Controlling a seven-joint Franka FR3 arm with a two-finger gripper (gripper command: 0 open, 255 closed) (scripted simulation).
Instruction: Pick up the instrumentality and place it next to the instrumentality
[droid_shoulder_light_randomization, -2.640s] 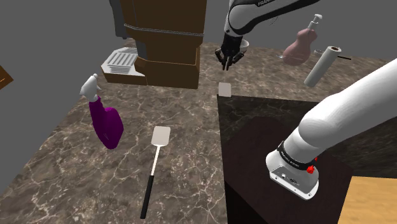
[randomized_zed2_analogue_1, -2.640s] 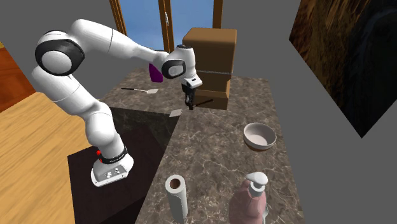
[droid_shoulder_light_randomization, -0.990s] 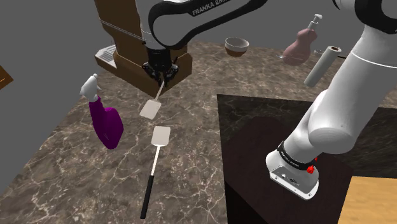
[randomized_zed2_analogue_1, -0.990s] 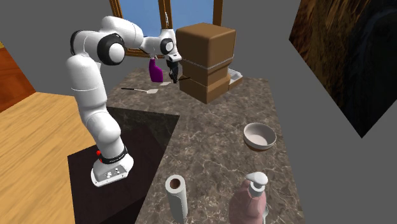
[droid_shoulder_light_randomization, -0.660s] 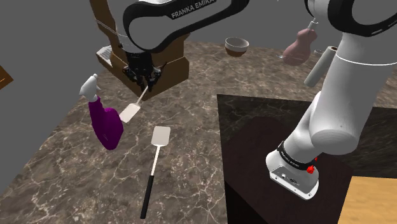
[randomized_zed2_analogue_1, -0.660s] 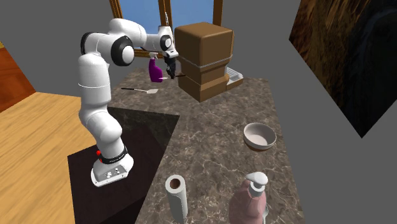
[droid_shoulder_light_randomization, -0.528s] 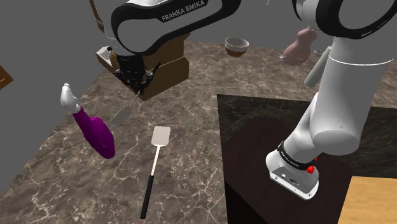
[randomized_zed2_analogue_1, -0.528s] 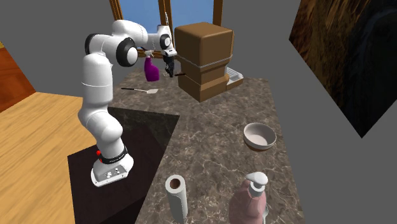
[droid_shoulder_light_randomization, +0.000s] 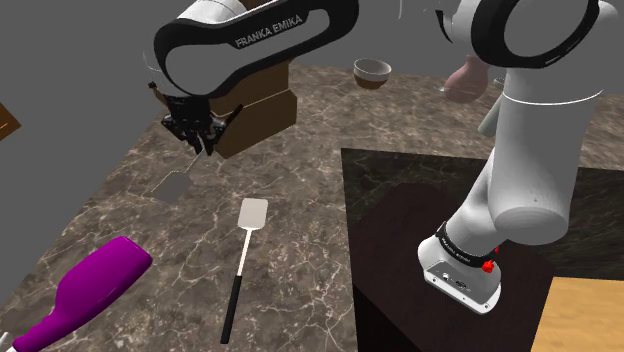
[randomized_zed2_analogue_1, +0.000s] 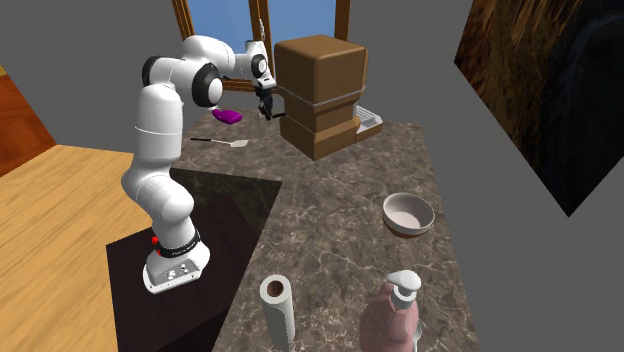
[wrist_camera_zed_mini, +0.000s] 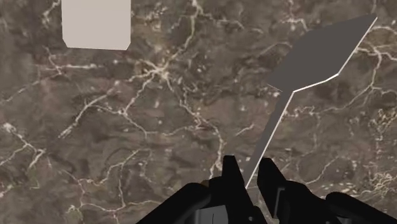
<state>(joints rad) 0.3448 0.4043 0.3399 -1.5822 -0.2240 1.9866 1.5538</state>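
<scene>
Pincer (wrist_camera_zed_mini: 249, 168) clamped on grey spatula (wrist_camera_zed_mini: 321, 56) handle; purple spray bottle (droid_shoulder_light_randomization: 95, 288) toppled, now lying flat.

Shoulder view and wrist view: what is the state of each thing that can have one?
gripper: shut on the handle of the grey spatula.
grey spatula: held, blade hanging below the gripper.
black-handled spatula: lying flat on the counter.
purple spray bottle: lying on its side.
bowl: upright.
</scene>
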